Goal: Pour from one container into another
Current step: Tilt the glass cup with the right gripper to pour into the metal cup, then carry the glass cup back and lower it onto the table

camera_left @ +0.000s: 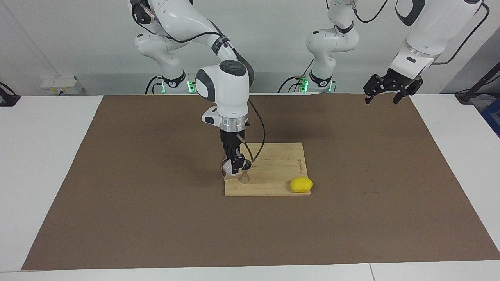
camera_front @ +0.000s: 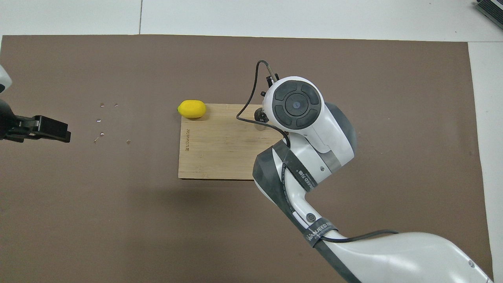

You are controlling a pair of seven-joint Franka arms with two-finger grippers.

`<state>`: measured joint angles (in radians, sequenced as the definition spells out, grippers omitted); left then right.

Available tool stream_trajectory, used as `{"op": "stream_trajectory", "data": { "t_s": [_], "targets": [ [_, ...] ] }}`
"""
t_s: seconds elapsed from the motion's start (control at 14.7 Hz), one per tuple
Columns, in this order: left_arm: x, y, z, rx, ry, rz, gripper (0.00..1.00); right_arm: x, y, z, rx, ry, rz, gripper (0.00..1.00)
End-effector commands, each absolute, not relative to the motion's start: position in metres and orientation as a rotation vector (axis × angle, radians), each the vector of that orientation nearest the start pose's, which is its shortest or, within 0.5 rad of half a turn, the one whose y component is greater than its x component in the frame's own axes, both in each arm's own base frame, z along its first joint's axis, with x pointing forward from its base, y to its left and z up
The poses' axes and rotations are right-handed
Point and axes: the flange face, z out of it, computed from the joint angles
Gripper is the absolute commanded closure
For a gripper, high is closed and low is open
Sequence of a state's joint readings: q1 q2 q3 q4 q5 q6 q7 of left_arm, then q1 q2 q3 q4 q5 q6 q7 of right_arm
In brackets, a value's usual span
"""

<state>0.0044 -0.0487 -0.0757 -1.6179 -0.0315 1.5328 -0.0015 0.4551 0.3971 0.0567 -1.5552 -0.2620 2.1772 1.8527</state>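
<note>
Quickly, per-item notes:
arms: two; right arm works at the board, left arm waits.
right gripper [camera_left: 233,168]: one; fingers pinched on the tumbler, hanging over the board corner that is farther from the robots and toward the right arm's end.
tumbler [camera_left: 227,168]: one, clear; held well above the board and tipped toward the jigger, at about 9 o'clock of it in the facing view; hidden under the wrist in the overhead view.
jigger [camera_left: 244,178]: one, metal, upright on the board, just beside the tumbler; top cup partly covered by the gripper.
cutting board [camera_front: 220,145]: one, bamboo, mid-mat.
lemon [camera_front: 191,109]: one, yellow; on the board's corner farther from the robots, toward the left arm's end; about 3 o'clock from the jigger in the facing view.
left gripper [camera_left: 382,95]: one; fingers spread, holding nothing, up in the air over the mat edge at its own end.
mat [camera_front: 118,216]: one, brown.
specks on mat [camera_front: 103,122]: about six small bits, near the left gripper in the overhead view.
contents of tumbler: cannot tell.
</note>
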Motion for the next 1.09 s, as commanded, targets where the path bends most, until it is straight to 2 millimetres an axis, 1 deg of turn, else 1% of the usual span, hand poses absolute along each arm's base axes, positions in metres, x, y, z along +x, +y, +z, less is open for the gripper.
{"op": "stream_trajectory", "data": {
  "t_s": [0.0, 0.2, 0.41, 0.61, 0.75, 0.88, 1.02],
  "targets": [
    [0.524, -0.042, 0.625, -3.152, 0.092, 0.062, 0.00, 0.619, 0.326, 0.449, -2.452, 1.712, -0.413, 1.00],
    [0.524, -0.041, 0.626, -3.153, 0.090, 0.059, 0.00, 0.622, 0.320, 0.449, -2.414, 1.749, -0.353, 1.00],
    [0.524, -0.042, 0.626, -3.153, 0.092, 0.059, 0.00, 0.627, 0.313, 0.455, -2.346, 1.794, -0.268, 1.00],
    [0.524, -0.041, 0.626, -3.153, 0.090, 0.059, 0.00, 0.627, 0.312, 0.459, -2.307, 1.815, -0.212, 1.00],
    [0.524, -0.042, 0.626, -3.153, 0.092, 0.059, 0.00, 0.631, 0.305, 0.459, -2.258, 1.852, -0.143, 1.00],
    [0.524, -0.042, 0.626, -3.153, 0.092, 0.059, 0.00, 0.644, 0.277, 0.460, -2.150, 1.930, -0.038, 1.00],
    [0.524, -0.041, 0.626, -3.153, 0.089, 0.059, 0.00, 0.646, 0.270, 0.457, -2.123, 1.936, 0.022, 1.00]
  ]
}}
